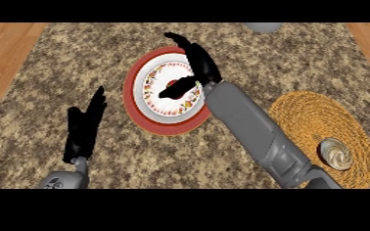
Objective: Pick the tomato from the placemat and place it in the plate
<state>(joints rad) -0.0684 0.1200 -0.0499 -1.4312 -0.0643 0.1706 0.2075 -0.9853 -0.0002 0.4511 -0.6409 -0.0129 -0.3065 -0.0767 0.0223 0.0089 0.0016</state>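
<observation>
Speckled brown-and-grey stone surface [86,54], seen steeply from above, with wood-coloured strips beyond its left and right edges.

Near the middle of the surface, a round plate [137,85]: broad red rim, white centre, a ring of small coloured motifs inside.

Reaching in from the lower right corner, a grey right forearm [253,127], laid diagonally across the plate's right rim. At its end, the black right hand [201,63], over the plate's far right part. Fingers stretched out fairly straight and close together, pointing toward the far edge of the surface, tips past the plate's far rim. Thumb spread apart from them, angled down over the white centre. Nothing seen pinched or wrapped.

Close to the right edge of the surface, a round woven placemat [303,112] in orange-gold, partly covered by the forearm. On its near right part, a small round pale object [336,153] with a beige-grey swirl.

Tomato: no red fruit to be made out on the placemat or on the plate; cannot tell whether hidden beneath the hand.

Near the left corner closest to the robot, the black left hand [83,127], resting open, fingers straight and pointing up.

At the far edge, right of centre, part of a grey rounded object [264,27], cut off.
</observation>
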